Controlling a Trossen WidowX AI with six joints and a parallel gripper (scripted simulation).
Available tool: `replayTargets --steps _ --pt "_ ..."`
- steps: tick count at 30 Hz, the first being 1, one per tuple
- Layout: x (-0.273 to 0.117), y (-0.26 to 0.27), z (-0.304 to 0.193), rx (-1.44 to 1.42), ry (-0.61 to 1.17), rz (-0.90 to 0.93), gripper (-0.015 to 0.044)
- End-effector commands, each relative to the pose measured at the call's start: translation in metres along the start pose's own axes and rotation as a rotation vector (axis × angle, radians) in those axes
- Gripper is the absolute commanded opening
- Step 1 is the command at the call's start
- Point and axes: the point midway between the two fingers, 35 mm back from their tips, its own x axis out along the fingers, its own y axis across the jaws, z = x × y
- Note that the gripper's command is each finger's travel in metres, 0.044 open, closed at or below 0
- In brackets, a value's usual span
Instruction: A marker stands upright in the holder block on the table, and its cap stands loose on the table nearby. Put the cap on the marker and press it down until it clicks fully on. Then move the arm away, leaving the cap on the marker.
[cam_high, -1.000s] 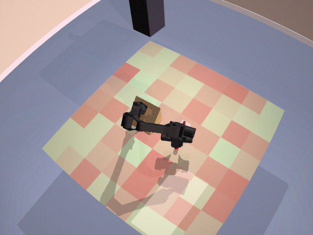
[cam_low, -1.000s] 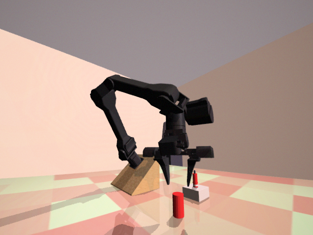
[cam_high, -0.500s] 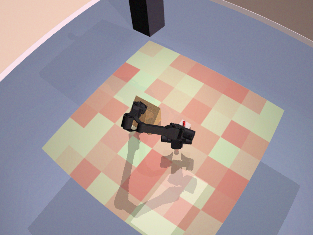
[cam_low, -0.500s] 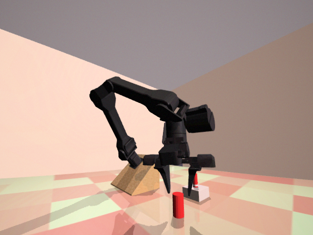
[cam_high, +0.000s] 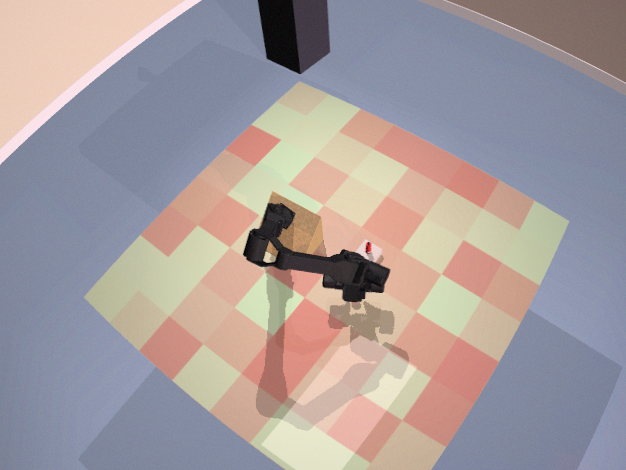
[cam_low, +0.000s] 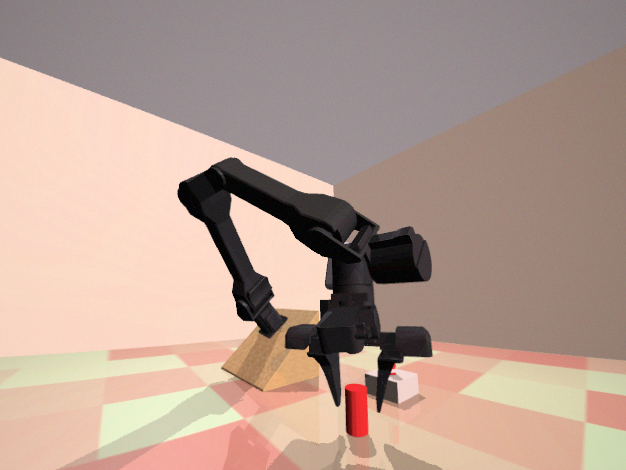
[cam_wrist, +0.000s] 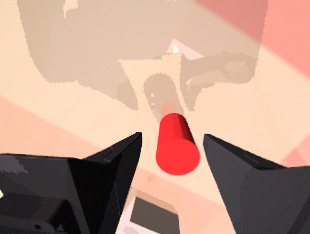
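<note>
The red cap (cam_low: 356, 414) (cam_wrist: 178, 157) stands upright on the table. My gripper (cam_low: 358, 407) (cam_wrist: 172, 138) is open and points down, with one fingertip on each side of the cap's upper part. A gap shows between the cap and each finger. The white holder block (cam_low: 407, 387) (cam_wrist: 155, 218) (cam_high: 377, 251) stands behind the gripper in the exterior view. The red marker (cam_high: 368, 247) stands in it; in the exterior view one finger hides most of it. The cap is hidden under the hand in the top view.
The arm's base sits on a brown wooden wedge (cam_low: 298, 366) (cam_high: 306, 226), left of the holder block. A dark pillar (cam_high: 298, 37) stands beyond the checkered table top (cam_high: 194, 308).
</note>
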Motion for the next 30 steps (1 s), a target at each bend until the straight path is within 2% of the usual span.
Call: replayTargets --steps 1,5,9,18,21,30 --pt "0.008 -0.002 -0.001 -0.008 -0.004 -0.011 0.0245" --pt "0.012 -0.003 -0.001 -0.008 -0.004 -0.011 0.0245" --pt "0.012 -0.002 -0.002 -0.008 -0.004 -0.011 0.0140" --pt "0.012 -0.002 -0.002 -0.008 -0.004 -0.011 0.0080" --pt "0.008 -0.001 -0.002 -0.008 -0.003 -0.011 0.0001" --pt "-0.018 0.000 -0.002 -0.008 -0.001 -0.010 0.0000"
